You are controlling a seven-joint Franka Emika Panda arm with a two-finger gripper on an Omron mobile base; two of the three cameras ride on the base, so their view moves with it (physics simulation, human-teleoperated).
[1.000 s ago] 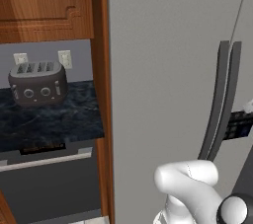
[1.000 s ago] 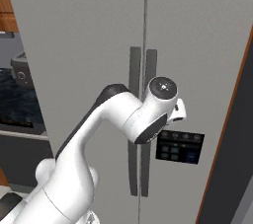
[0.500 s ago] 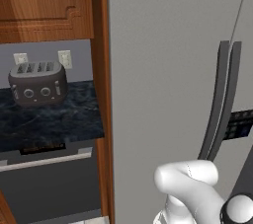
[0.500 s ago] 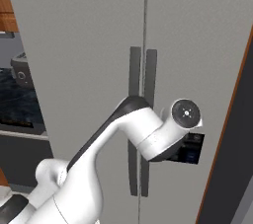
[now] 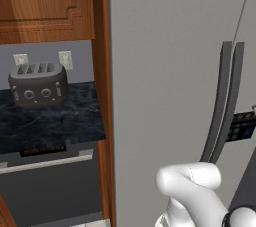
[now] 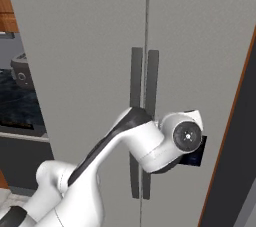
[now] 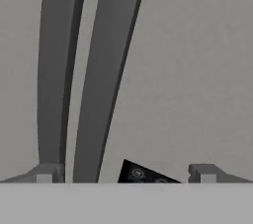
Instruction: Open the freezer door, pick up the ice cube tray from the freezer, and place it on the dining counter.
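Note:
The freezer (image 5: pixel 170 71) (image 6: pixel 90 46) stands with both light-grey doors closed. Two dark bowed handles run side by side down its middle seam (image 6: pixel 136 71) (image 6: pixel 152 71). In the hand view my gripper (image 7: pixel 126 173) is open, facing the door just in front of it. One fingertip (image 7: pixel 47 173) sits at the foot of the left handle (image 7: pixel 52 70). The other fingertip (image 7: pixel 205 172) lies over plain door, with the right handle (image 7: pixel 106 70) between the two. The ice cube tray is hidden behind the closed doors. The dining counter is out of view.
A dark control panel (image 6: pixel 195 157) (image 5: pixel 241 126) sits on the right door beside my wrist (image 6: pixel 186 135). Left of the freezer are a reddish wooden cabinet (image 5: pixel 45 6), a dark marbled worktop (image 5: pixel 50 121) bearing a toaster (image 5: pixel 37 85), and an oven front (image 5: pixel 50 181).
My wrist has swung to the right and downward across the handles, ending in front of the control panel. The doors have stayed closed and the gripper has stayed open.

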